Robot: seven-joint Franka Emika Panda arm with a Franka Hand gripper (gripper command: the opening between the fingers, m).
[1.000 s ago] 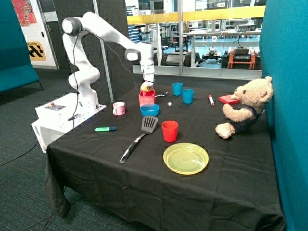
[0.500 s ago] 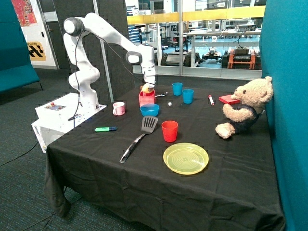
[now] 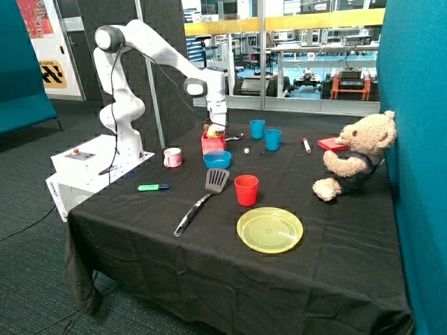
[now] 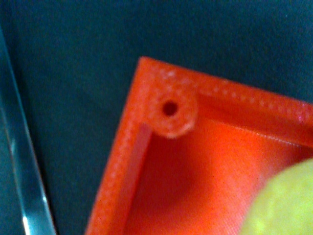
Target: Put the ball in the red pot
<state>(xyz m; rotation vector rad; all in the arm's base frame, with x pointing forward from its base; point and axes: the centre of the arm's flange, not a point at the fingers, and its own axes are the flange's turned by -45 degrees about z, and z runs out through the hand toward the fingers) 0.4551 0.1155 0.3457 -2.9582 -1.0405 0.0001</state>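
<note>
Your main risk, as I judge it, sits at the red pot (image 3: 213, 143) in the upper middle of the outside frame: the ball (image 3: 211, 130) shows at its rim under the gripper (image 3: 216, 128), not clearly down inside. If it lets go off-centre, the ball could catch the wall and roll onto the black cloth of the table (image 3: 209, 258). You cannot tell here whether the jaws are apart or clamped.

The pot is square and boxy. In the wrist view its wall (image 4: 127, 147) looks ribbed, like layered plastic, with a round holed boss at the corner. The ball (image 4: 283, 205), lower right there, is pale yellow, rounded and faintly dimpled.
</note>
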